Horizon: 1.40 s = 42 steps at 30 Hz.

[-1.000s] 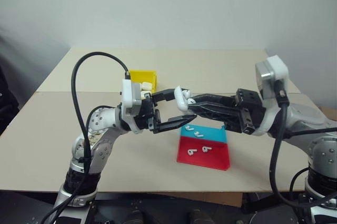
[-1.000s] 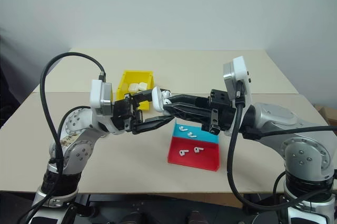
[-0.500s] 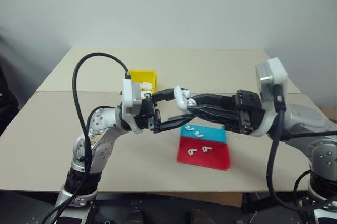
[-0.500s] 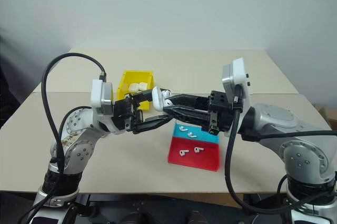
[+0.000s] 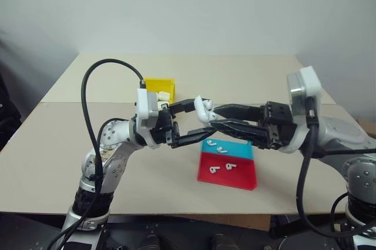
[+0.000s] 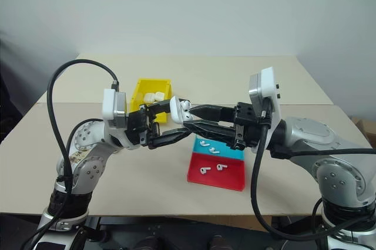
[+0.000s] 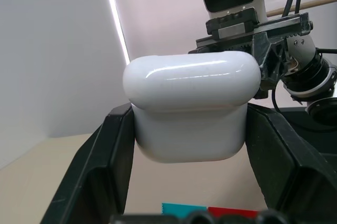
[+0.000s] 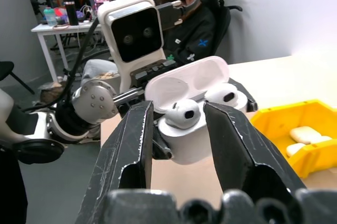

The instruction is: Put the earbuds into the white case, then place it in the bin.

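Now | left claw (image 5: 189, 122) pinching open case (image 8: 192, 111) above tabletop (image 5: 147, 174) | right claw (image 8: 179, 119) spread around seated earbud (image 8: 181, 113) | risk: withdrawing finger knocks bud or case loose

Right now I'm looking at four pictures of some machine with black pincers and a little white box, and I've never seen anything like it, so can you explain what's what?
It is a two-armed humanoid robot at a table. Two pictures come from cameras in its head, looking down over its arms; the other two come from cameras on each wrist.

The left gripper is shut on the white case, whose lid stands open. The right gripper is at the case, one finger either side of an earbud resting in it.

On the table lie a red and blue tray with four more earbuds, and the bin holding other white cases. A seated person shows behind.
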Each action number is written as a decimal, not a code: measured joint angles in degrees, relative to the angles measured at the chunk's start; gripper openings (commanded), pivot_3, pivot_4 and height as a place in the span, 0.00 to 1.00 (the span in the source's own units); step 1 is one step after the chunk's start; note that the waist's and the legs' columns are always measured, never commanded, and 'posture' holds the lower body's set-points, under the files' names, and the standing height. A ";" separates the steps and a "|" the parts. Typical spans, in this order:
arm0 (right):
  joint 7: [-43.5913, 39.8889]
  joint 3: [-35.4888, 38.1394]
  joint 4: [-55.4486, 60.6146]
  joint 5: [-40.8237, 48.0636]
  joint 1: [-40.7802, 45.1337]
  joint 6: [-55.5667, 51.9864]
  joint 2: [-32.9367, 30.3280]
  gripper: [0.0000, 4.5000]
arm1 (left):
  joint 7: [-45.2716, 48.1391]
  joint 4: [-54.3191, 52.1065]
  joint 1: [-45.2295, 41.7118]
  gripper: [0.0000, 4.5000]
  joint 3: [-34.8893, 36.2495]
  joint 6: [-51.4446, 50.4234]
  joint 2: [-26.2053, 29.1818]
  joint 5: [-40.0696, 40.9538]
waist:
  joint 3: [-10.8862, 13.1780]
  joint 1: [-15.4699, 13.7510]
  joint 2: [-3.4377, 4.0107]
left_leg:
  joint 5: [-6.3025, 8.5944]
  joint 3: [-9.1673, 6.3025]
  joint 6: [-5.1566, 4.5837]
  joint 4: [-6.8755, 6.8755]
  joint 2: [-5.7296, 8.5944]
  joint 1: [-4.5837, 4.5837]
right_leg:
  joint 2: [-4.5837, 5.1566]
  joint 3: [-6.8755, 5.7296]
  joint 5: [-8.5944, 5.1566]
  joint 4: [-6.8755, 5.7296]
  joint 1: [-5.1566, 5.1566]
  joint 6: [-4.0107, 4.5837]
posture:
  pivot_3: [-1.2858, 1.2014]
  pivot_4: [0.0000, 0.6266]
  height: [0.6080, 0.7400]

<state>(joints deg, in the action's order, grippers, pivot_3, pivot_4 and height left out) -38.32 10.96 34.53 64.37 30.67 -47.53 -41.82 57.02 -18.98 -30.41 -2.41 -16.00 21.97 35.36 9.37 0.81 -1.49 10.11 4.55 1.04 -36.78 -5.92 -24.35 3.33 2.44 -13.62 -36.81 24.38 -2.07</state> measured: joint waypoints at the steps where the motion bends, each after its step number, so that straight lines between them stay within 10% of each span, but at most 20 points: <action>1: -0.01 0.00 -0.05 -0.74 -0.17 0.66 0.00 0.43 | -0.04 0.00 0.00 0.62 0.00 0.16 -0.04 0.00 | 0.00 -0.01 0.00 | 0.00 0.00 0.00 0.00 0.00 0.00 | 0.00 0.00 0.00 0.01 0.00 -0.01 | 0.52 0.24 1.00; 17: -6.77 4.13 -7.39 2.28 10.86 0.64 -10.62 0.43 | 0.00 2.03 -0.98 0.62 -0.40 1.21 -1.07 -0.46 | 0.02 0.26 -0.02 | 0.01 0.03 -0.01 0.05 0.01 0.04 | 0.01 0.02 -0.03 0.06 -0.01 0.05 | 0.52 0.24 1.00; 23: -8.94 -5.82 -14.90 0.19 23.85 -3.07 -7.63 0.01 | 0.79 5.95 -2.24 0.62 -1.84 3.03 -2.27 -2.57 | 0.02 0.15 -0.02 | 0.01 0.08 -0.02 0.05 0.01 0.00 | 0.02 0.05 -0.09 0.06 0.04 0.27 | 0.52 0.24 1.00; 42: -26.21 -25.57 -20.30 -25.51 36.24 0.43 -5.33 0.01 | 1.05 10.91 -6.22 0.62 -4.42 3.21 -2.71 -6.38 | 0.01 -0.12 0.01 | 0.06 0.13 -0.11 0.05 0.03 -0.67 | 0.03 0.03 0.25 0.04 0.69 0.22 | 0.52 0.24 1.00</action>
<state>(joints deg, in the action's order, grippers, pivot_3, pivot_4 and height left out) -64.53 -14.61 14.23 38.85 66.91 -47.10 -47.15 58.07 -8.07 -36.63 -6.84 -12.79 19.26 28.99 9.38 0.69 -1.48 10.17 4.68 0.93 -36.73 -5.90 -25.02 3.35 2.47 -13.37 -36.77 25.06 -1.85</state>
